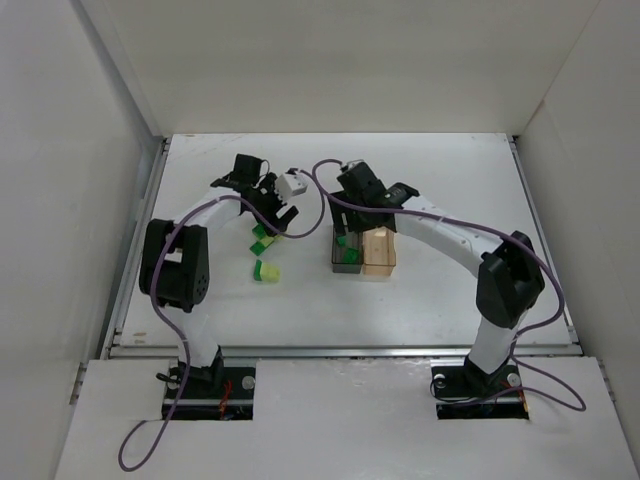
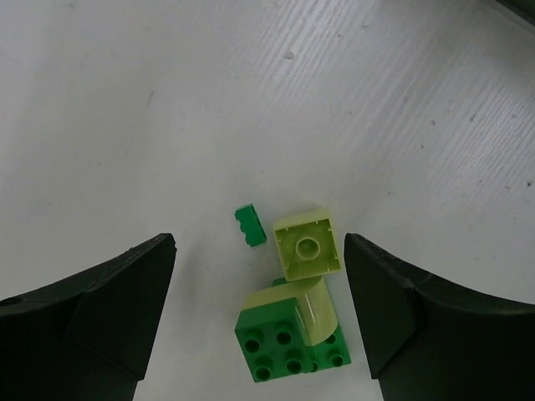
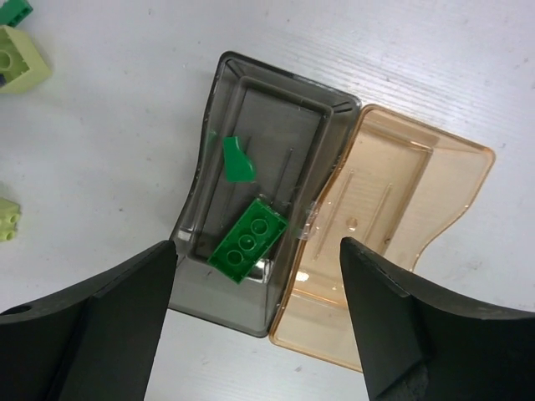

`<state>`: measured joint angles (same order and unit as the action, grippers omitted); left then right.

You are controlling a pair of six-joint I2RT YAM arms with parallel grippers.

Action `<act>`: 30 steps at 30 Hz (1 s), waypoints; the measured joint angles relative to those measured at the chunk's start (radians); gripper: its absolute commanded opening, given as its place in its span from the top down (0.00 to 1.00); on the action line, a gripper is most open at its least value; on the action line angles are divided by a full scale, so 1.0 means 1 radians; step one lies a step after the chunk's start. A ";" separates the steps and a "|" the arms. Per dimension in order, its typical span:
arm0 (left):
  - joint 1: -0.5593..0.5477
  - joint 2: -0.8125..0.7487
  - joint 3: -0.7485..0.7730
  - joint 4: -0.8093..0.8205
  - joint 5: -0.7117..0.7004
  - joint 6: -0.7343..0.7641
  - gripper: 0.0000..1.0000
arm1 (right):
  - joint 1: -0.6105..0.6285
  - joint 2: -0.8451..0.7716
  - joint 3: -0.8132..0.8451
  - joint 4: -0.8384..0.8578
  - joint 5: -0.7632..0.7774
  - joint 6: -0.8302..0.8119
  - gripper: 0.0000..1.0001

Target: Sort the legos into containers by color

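My left jaws stand wide, holding nothing, over loose legos (image 2: 288, 351); right jaws gape empty above the grey box (image 3: 276, 125).

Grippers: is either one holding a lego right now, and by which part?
Nothing is held. The left gripper stands open above loose legos; the right gripper stands open over the grey container.

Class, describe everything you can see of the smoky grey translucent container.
The smoky grey translucent plastic container is a small open-topped rectangular box with rounded corners, standing upright on the white table. Its long side touches the amber-orange container. Inside lie a dark green studded brick and a small dark green curved piece.
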<state>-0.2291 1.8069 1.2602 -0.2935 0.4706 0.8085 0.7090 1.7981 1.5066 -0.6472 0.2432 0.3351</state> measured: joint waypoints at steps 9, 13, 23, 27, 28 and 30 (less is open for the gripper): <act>-0.002 0.119 0.086 -0.179 -0.027 0.033 0.24 | -0.068 -0.014 0.002 0.001 0.004 -0.016 0.16; -0.011 0.129 0.086 -0.187 -0.064 0.011 0.43 | -0.077 -0.014 0.002 0.000 0.003 -0.024 0.16; -0.032 0.159 0.101 -0.138 -0.066 -0.043 0.94 | -0.100 -0.014 0.015 0.002 -0.021 -0.033 0.16; -0.033 0.159 0.101 -0.134 -0.044 -0.067 1.00 | -0.120 -0.016 0.015 0.002 -0.033 -0.033 0.16; -0.033 0.159 0.102 -0.134 -0.034 -0.074 1.00 | -0.127 -0.016 0.015 0.001 -0.035 -0.033 0.16; -0.037 0.159 0.117 -0.146 -0.010 -0.089 1.00 | -0.144 -0.025 0.015 0.001 -0.043 -0.031 0.16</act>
<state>-0.2661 1.9663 1.3769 -0.4400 0.4610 0.7193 0.5652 1.7733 1.5215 -0.6460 0.1997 0.3038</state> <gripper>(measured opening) 0.330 0.839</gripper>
